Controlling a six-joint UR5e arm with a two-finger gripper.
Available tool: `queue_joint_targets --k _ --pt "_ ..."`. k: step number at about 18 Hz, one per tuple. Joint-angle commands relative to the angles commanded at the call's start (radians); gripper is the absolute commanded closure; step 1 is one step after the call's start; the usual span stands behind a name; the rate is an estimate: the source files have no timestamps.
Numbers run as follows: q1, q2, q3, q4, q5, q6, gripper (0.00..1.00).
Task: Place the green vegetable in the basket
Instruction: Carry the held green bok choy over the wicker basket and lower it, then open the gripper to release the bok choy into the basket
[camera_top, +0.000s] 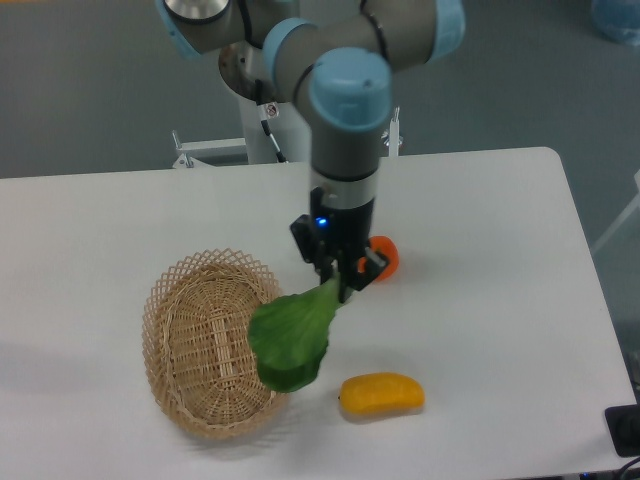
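- At the left of the white table (100, 220) sat the oval, shallow, tan woven wicker basket (205, 340) with its open looped rim; nothing lay on its floor.
- The green vegetable (290, 335), a toy with broad dark green leaves and a pale stalk end, hung in the air with its leaves overlapping the basket's right rim as the camera saw it, stalk end uppermost and leaves drooping down to the left.
- The black two-finger gripper (335, 280) pointed straight down at the table, its fingers closed on the vegetable's stalk end, and a small blue light glowed on its body.
- Above the gripper the grey arm with pale blue joint caps (345, 110) rose vertically through the wrist, then bent back and left toward the white pedestal base (270, 110) behind the table's far edge.
- An orange rounded object (385, 257) lay on the table just behind the gripper's right side, partly hidden by it.
- A yellow-orange oblong fruit (381, 394) lay on the table near the front edge, to the right of the hanging leaves and apart from them.
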Motion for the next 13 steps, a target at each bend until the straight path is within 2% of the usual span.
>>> queue_joint_targets --k 3,6,9,13 --pt "-0.093 -0.047 -0.006 0.049 0.074 -0.084 0.72" --pt "-0.161 -0.084 -0.008 0.055 0.111 -0.127 0.72" --pt "-0.203 -0.123 -0.018 0.057 0.134 -0.146 0.72" --pt "-0.239 -0.170 -0.028 0.088 0.190 -0.140 0.71"
